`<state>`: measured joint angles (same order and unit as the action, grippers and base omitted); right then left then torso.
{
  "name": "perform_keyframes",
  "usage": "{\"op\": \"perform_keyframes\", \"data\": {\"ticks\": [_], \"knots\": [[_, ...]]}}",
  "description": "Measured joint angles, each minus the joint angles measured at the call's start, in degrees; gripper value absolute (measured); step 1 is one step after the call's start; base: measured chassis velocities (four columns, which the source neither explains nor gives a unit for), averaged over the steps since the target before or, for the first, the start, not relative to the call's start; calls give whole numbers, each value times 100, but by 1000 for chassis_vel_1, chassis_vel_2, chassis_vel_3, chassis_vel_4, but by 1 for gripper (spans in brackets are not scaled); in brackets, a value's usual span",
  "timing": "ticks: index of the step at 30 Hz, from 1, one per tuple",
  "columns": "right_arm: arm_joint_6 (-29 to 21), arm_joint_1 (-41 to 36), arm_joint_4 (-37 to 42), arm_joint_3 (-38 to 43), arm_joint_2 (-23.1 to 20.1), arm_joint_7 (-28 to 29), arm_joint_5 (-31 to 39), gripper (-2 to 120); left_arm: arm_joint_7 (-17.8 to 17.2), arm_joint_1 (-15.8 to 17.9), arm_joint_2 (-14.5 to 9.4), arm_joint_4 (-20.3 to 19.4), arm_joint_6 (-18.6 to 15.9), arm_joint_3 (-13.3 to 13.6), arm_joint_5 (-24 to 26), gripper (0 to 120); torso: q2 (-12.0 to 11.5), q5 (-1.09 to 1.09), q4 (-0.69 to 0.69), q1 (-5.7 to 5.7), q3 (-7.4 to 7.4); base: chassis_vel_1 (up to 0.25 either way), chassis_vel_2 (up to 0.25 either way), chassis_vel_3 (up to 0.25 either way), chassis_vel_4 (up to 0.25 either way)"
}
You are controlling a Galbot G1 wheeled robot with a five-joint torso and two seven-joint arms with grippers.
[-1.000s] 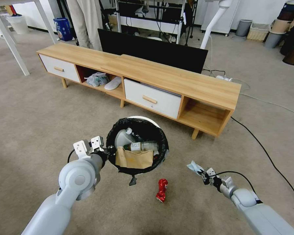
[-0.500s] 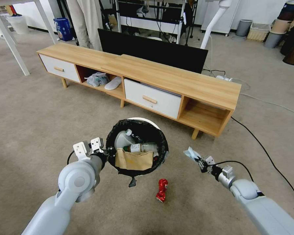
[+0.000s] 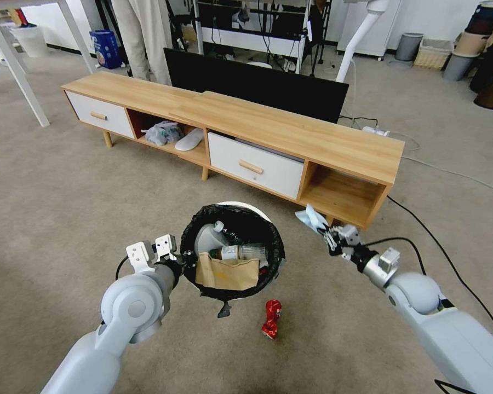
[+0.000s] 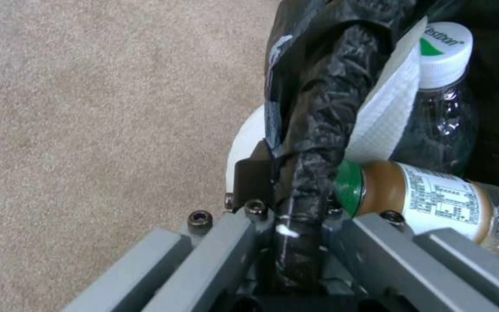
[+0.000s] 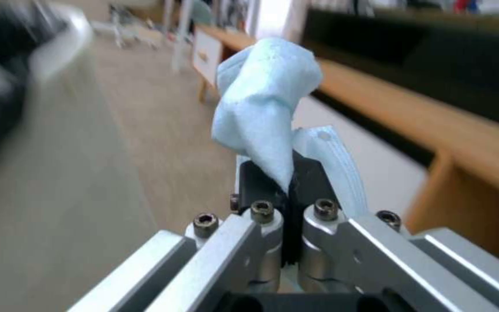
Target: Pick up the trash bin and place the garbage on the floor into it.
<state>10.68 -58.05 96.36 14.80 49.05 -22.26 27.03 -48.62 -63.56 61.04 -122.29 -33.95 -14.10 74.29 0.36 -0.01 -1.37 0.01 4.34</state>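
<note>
Beige carpet (image 3: 66, 219), wooden cabinet (image 3: 290, 131), crushed can (image 3: 270, 318)

Crinkly glossy black plastic bag (image 4: 319, 108), matt short-pile carpet (image 3: 66, 208), soft pale-blue cloth mask (image 5: 264, 108)

A white bottle cap (image 4: 446, 52) inside the bin (image 4: 249, 143) carries grey lettering that reads roughly "estbon" beside a green mark. Next to it, the brown bottle's label (image 4: 443, 201) holds a printed table too small to read.
</note>
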Motion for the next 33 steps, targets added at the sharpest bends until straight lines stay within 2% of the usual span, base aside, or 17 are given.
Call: {"op": "perform_keyframes", "data": {"ticks": [10, 15, 27, 33], "knots": [[54, 110, 780, -189, -202, -172, 184, 0, -138, -35, 6, -169, 2, 90, 286, 1, 0, 1, 0, 0, 0, 0, 0, 0, 0], [81, 236, 1155, -254, -476, -312, 375, 0, -185, -89, -10, -266, -22, 145, 378, 1, 0, 1, 0, 0, 0, 0, 0, 0, 0], [90, 651, 1239, -631, -1229, -598, 701, 0, -277, 74, 40, -341, -61, 256, 577, 1, 0, 1, 0, 0, 0, 0, 0, 0, 0], [90, 771, 1327, -843, -1414, -805, 836, 0, -272, 134, 78, -237, -63, 289, 572, 1, 0, 1, 0, 0, 0, 0, 0, 0, 0]]}}
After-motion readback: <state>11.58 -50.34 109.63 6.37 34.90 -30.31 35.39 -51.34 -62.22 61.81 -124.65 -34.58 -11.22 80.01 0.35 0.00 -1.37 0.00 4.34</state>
